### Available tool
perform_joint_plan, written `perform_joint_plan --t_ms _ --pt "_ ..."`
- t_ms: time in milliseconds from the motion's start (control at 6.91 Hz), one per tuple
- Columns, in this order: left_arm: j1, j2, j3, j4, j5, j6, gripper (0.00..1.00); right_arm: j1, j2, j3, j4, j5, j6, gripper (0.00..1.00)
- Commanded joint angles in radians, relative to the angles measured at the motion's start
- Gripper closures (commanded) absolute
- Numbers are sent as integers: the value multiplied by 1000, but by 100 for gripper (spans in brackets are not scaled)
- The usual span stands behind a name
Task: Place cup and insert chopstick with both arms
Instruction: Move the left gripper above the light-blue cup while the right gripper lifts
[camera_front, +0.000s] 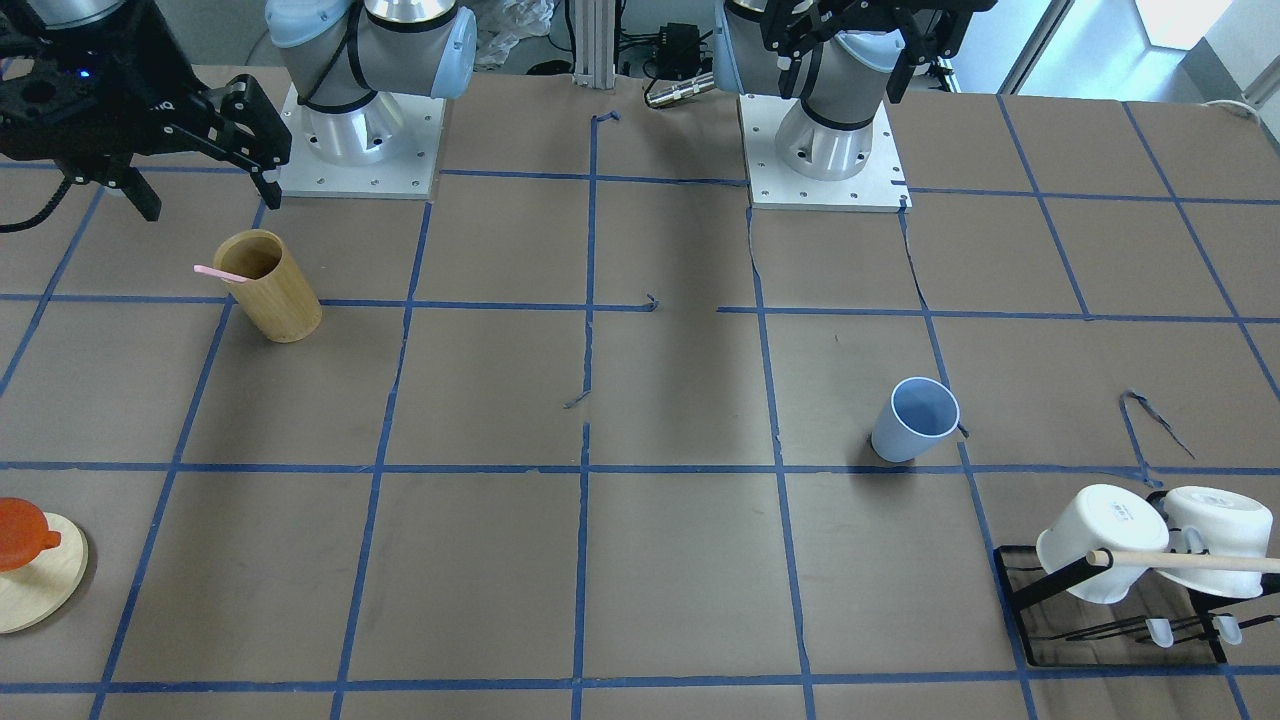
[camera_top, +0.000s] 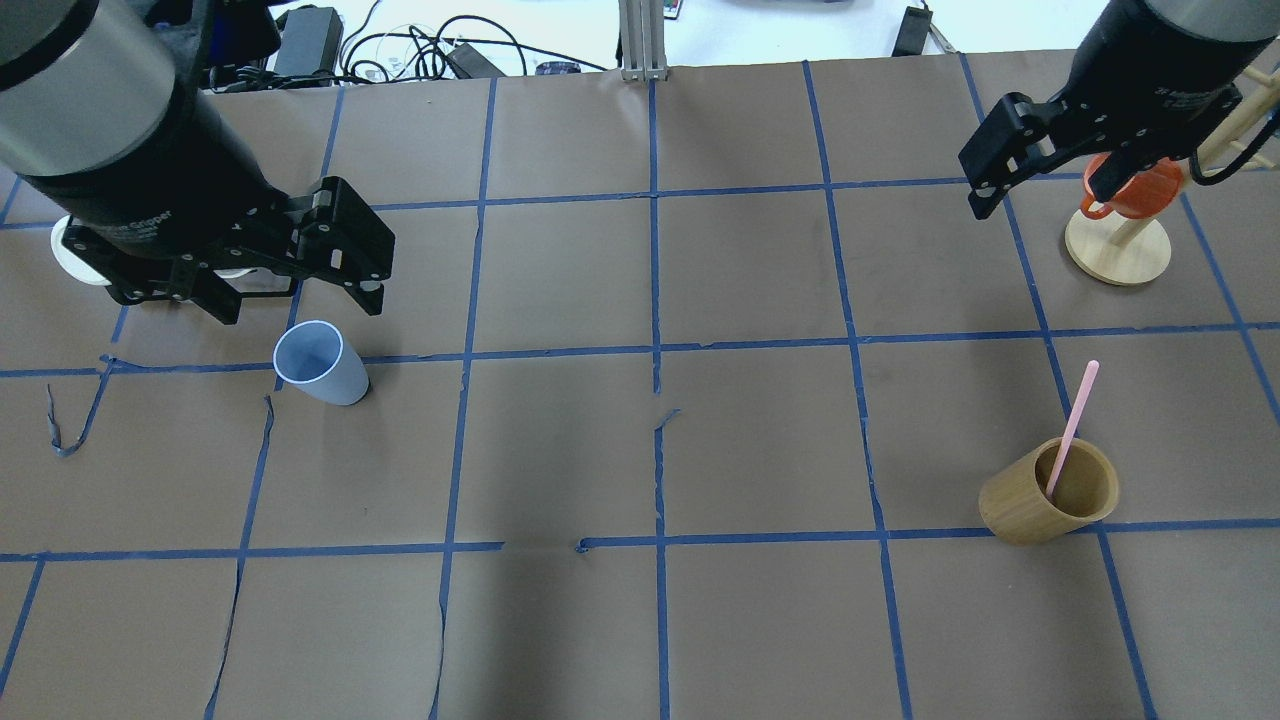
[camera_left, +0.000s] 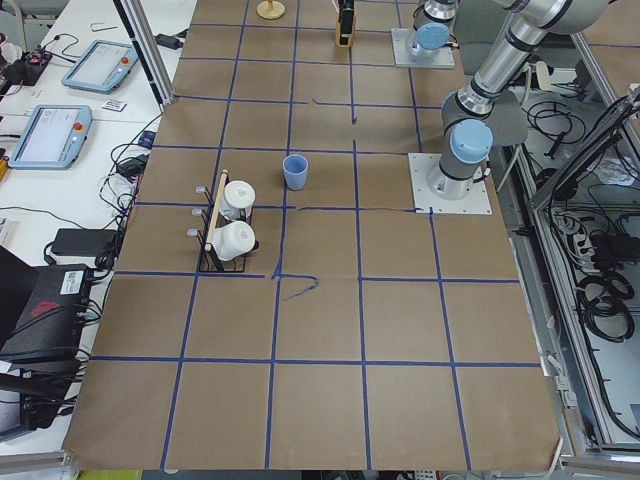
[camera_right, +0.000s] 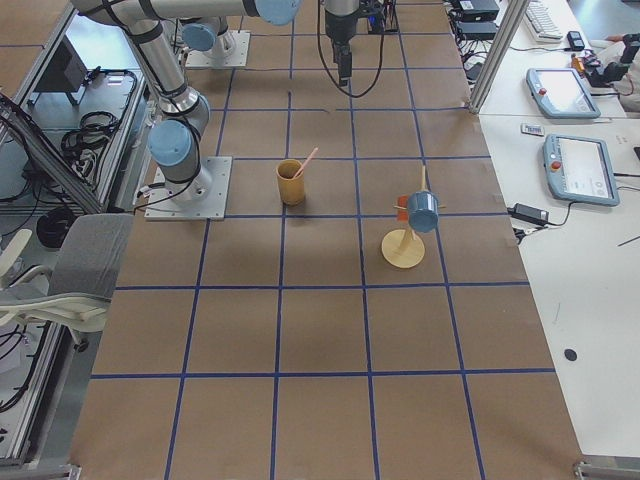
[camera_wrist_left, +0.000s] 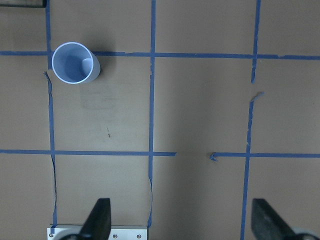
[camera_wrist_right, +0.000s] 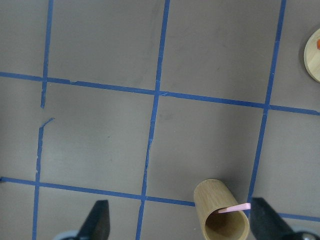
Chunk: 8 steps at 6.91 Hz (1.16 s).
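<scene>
Currently: both arms raised, nothing held

Left arm hangs over the left half of the table. Left fingers are spread wide apart and empty. The cup stands upright on the table far below them, mouth up.

Right arm hovers at far right. Right fingers are likewise apart and empty.

The chopstick leans inside the bamboo cup on the right, well apart from the cup.

An orange cup on a wooden stand is partly hidden by the right fingers. White mugs sit on a rack at far left.
</scene>
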Motion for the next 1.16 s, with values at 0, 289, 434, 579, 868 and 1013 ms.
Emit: perform_joint_plan --t_ms 0,289,434,579,868,1013 --pt "26 -19 -3 0 0 18 0 0 -2 3 2 -2 3 0" --pt "54 -119 -36 44 0 104 0 -1 -6 3 12 -2 1 0" --pt "60 -175 -97 197 0 109 0 -1 -9 3 8 -2 3 0" --pt "69 -229 -171 326 2 121 0 -1 -9 3 12 -2 3 0" --pt "122 -352 -253 559 2 196 0 -6 1 14 9 -2 -1 0" --pt "151 -401 -254 603 15 292 0 -7 7 27 0 -2 -11 0"
